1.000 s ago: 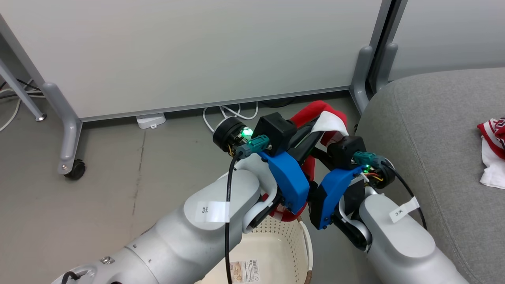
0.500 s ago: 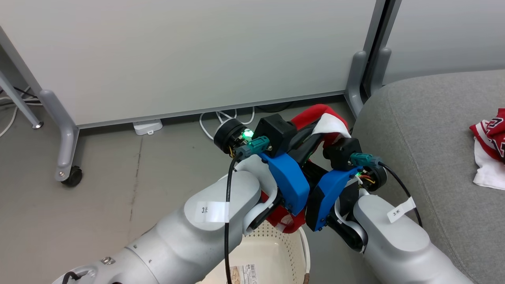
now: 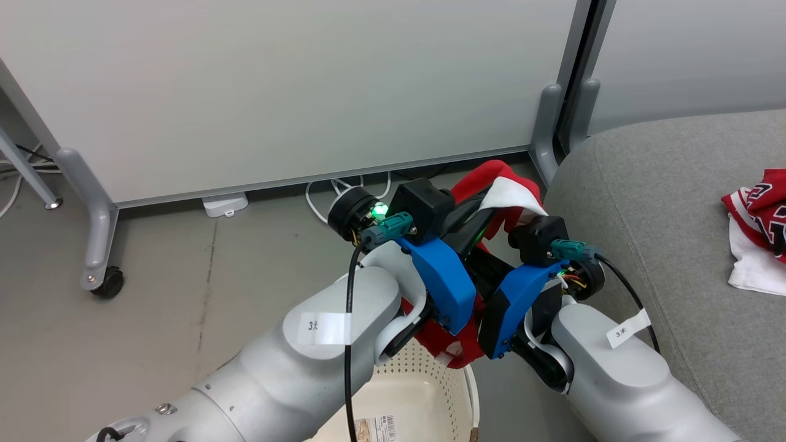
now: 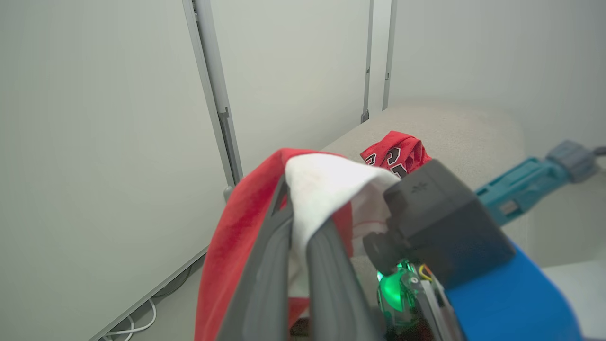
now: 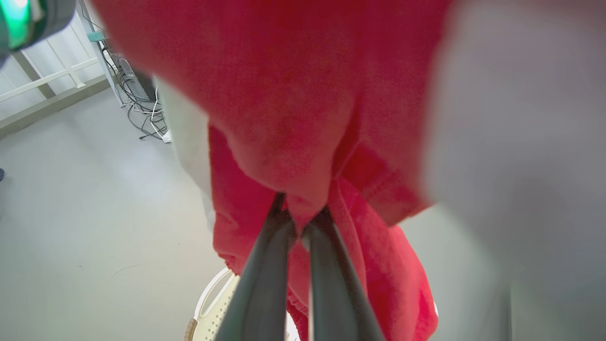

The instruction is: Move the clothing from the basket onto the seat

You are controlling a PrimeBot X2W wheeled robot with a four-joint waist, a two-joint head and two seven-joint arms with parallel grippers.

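Sitting nearest the robot on the grey floor [image 3: 184,319], a cream-white perforated plastic laundry basket [image 3: 471,393] with a brown woven-look rim is cut off by the lower edge of the head view. It is partly hidden behind the pale left forearm [image 3: 295,368], and a printed label [image 3: 376,426] shows inside it. Just above its far rim hangs a red sports garment with a broad white stripe [image 3: 500,187], bunched and draped over the dark fingers [image 4: 265,284] of both arms. Its lower hem dangles at the rim; whether it touches the plastic cannot be told. The left gripper [image 4: 297,222] is pinched closed on a fold of white and red cloth, its tips buried under the fabric. The right gripper [image 5: 300,222] is likewise clamped on a red fold. Further right, a large grey fabric-upholstered sofa cushion [image 3: 645,202] carries a crumpled red jersey with black-and-white lettering [image 3: 758,205], cut off at the frame edge. Beyond stand white partition panels [image 3: 307,92] on grey feet [image 3: 98,202], with white cables [image 3: 334,184] on the floor beneath.
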